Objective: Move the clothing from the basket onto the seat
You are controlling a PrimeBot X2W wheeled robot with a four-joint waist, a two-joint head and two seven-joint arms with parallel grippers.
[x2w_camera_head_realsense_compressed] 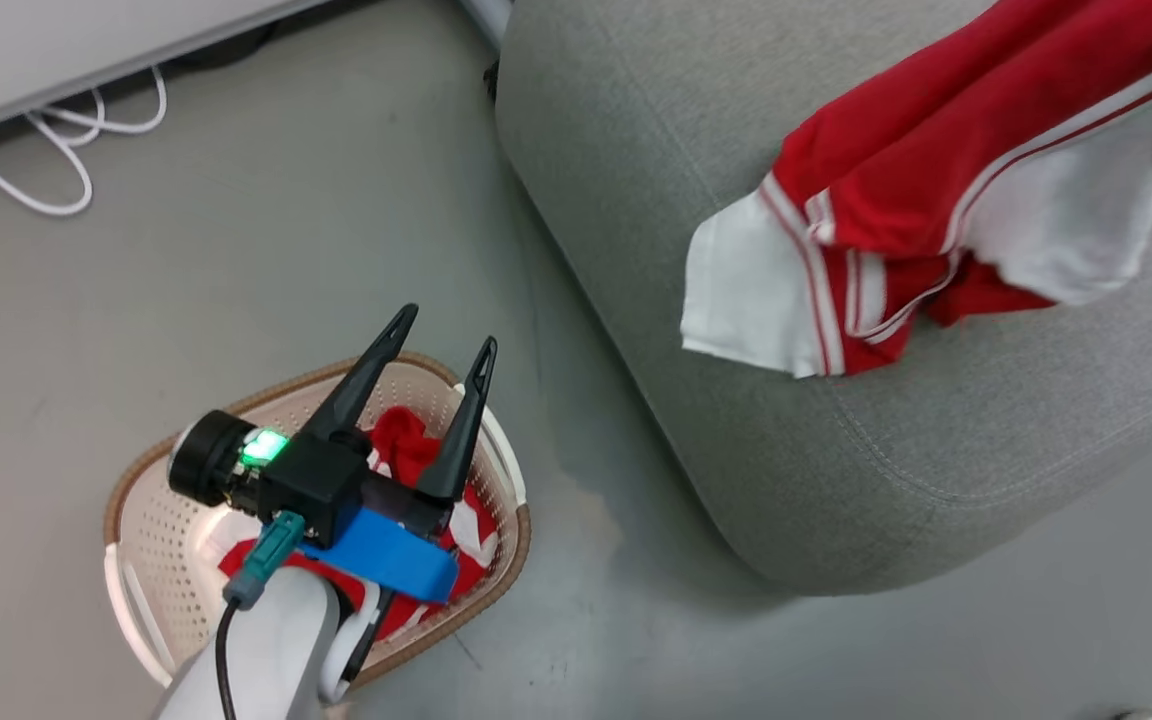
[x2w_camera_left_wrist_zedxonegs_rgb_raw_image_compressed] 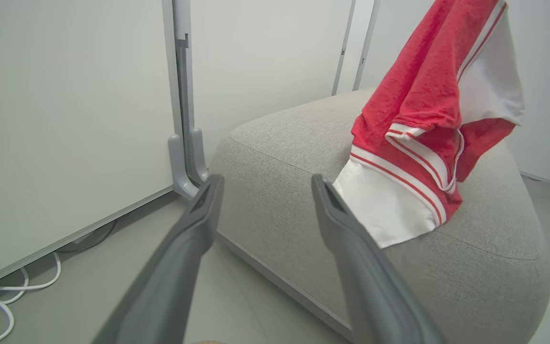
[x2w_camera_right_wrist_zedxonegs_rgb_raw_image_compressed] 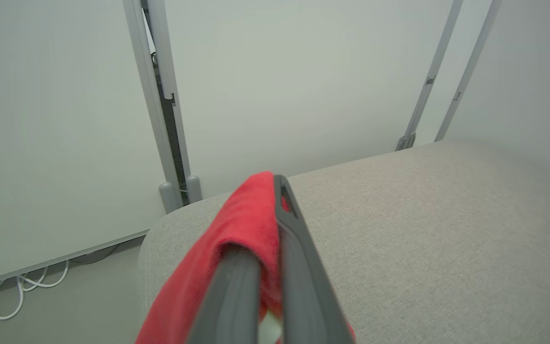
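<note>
Red sports fabric with white stripes and panels hangs at two o'clock in my head view, pinched in my right gripper, its long dark fingers pressed together on the cloth. It dangles over the large grey upholstered sofa; I can't tell whether the hem touches. I judge this the delivery step. Next I must lower the garment well inside the rounded edge, then release it. My left gripper, fingers spread and empty, hovers over the cream perforated basket with a brown rim at seven o'clock, where more red clothing lies. Around it is smooth grey floor, with a white cable at ten o'clock under a pale wall panel.
</note>
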